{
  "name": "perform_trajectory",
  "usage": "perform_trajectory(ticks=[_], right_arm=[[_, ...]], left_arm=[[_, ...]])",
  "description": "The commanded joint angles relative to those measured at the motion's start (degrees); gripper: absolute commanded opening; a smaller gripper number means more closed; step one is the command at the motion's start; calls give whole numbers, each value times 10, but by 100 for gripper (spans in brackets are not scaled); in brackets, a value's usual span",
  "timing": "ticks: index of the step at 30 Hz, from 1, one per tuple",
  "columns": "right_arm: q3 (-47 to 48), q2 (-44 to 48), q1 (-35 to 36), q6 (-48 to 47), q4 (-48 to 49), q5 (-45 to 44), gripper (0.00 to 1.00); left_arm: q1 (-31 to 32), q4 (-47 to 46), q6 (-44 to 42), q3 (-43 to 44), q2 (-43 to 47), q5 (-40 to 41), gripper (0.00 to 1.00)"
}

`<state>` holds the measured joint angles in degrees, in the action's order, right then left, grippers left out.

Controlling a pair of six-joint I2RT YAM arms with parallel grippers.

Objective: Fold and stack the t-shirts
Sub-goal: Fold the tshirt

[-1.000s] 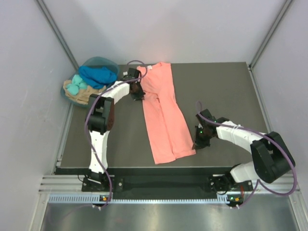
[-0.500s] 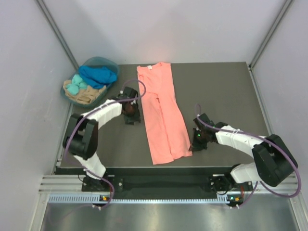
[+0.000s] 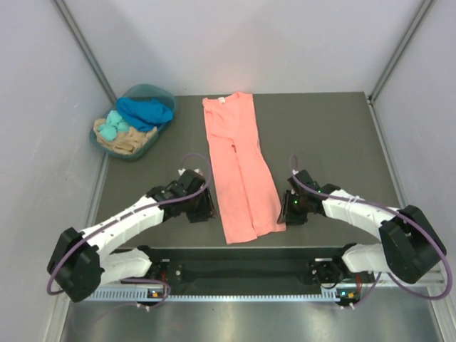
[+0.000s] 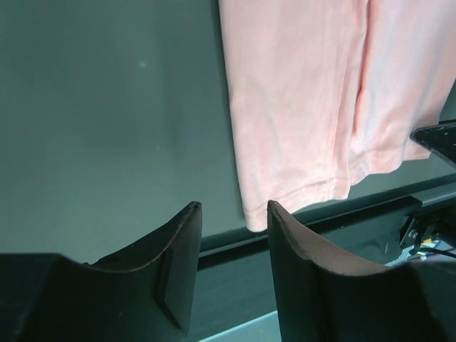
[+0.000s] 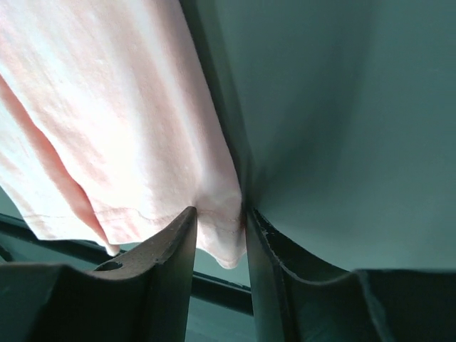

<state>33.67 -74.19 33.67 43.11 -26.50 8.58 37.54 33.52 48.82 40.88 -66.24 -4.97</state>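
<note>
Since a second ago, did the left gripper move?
Yes. The left gripper moved away from the teal basket, toward the near edge of the table, beside the hem of the salmon-pink shirt.

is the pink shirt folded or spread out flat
Folded, partly: the salmon-pink shirt lies as a long narrow strip on the table, both sides turned in to meet along the middle. No crosswise fold shows.
</note>
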Motion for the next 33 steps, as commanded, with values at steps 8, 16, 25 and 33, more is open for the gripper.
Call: perform_trajectory(ticks=[8, 16, 25, 33], right_arm=[[-31, 40, 8, -16, -47, -42, 29], [-26, 61, 8, -28, -58, -43, 24], [-39, 56, 10, -38, -39, -25, 16], [-36, 79, 22, -25, -50, -18, 0]], left_arm=[[106, -90, 152, -85, -4, 4, 47], [157, -106, 174, -70, -70, 23, 43], [171, -117, 181, -61, -110, 38, 37], [174, -101, 179, -50, -109, 44, 5]])
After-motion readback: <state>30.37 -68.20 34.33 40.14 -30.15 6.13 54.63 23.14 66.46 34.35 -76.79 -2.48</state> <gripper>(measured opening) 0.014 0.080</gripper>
